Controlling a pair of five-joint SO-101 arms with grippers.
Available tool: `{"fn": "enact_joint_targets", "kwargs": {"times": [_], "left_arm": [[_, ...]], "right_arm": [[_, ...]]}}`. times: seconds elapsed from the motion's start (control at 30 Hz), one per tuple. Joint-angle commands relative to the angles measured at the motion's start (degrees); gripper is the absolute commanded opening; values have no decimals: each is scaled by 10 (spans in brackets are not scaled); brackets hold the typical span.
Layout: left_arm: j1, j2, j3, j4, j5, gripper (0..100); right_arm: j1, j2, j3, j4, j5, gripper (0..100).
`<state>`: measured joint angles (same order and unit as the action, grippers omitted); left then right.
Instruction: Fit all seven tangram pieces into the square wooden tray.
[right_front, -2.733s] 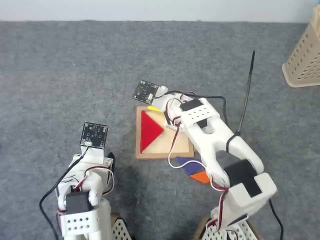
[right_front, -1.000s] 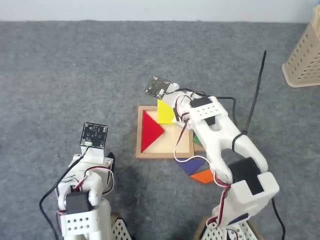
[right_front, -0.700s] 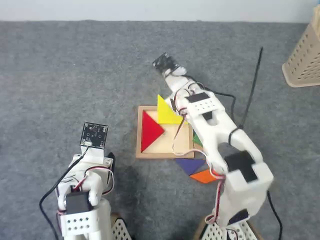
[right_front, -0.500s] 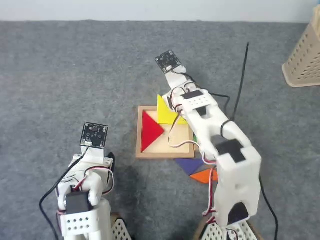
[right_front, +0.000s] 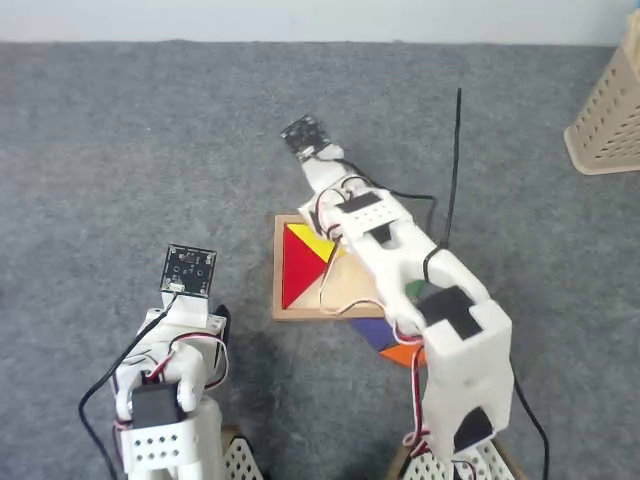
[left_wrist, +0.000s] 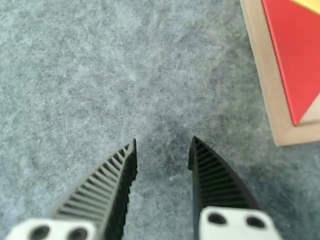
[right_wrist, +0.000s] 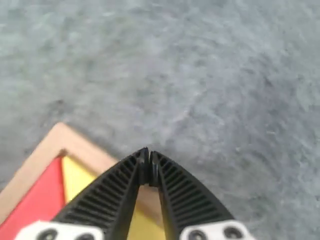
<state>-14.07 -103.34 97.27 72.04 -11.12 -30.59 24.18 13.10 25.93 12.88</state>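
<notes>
The square wooden tray lies mid-table with a large red triangle in its left half. A yellow triangle lies against the red one along the tray's far side, partly under the right arm. In the right wrist view my right gripper is shut on nothing, its tips over the tray's far rim near a corner, above the yellow triangle. My left gripper is open over bare carpet, left of the tray. Purple, orange and green pieces lie outside the tray.
Grey carpet covers the table. A beige perforated basket stands at the far right edge. A thin black cable sticks out from the right arm. The left arm sits folded at the near left.
The right arm swung left over the tray's far edge. The yellow triangle, earlier sticking out over the far rim, now lies in the tray beside the red one. The left arm stayed still.
</notes>
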Motion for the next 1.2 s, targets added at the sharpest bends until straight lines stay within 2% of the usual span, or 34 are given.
{"fn": "enact_joint_targets", "kwargs": {"times": [0.0, 0.2, 0.4, 0.63, 0.73, 0.87, 0.97, 1.17], "left_arm": [[1, -4, -7, 3, -3, 168], [1, -4, -7, 3, -3, 168], [1, -4, -7, 3, -3, 168], [1, -4, -7, 3, -3, 168], [1, -4, -7, 3, -3, 168], [1, -4, -7, 3, -3, 168], [1, -4, -7, 3, -3, 168], [1, -4, -7, 3, -3, 168]], "right_arm": [[-14, -65, 18, -8, 21, 7], [37, -149, 62, -4, 21, 7], [68, -324, 185, 42, 21, 7], [69, -488, 232, 333, 43, 10], [65, -494, 236, 451, 113, 11], [63, -502, 282, 531, 219, 11], [58, -502, 344, 526, 302, 13], [58, -502, 447, 430, 304, 140]]}}
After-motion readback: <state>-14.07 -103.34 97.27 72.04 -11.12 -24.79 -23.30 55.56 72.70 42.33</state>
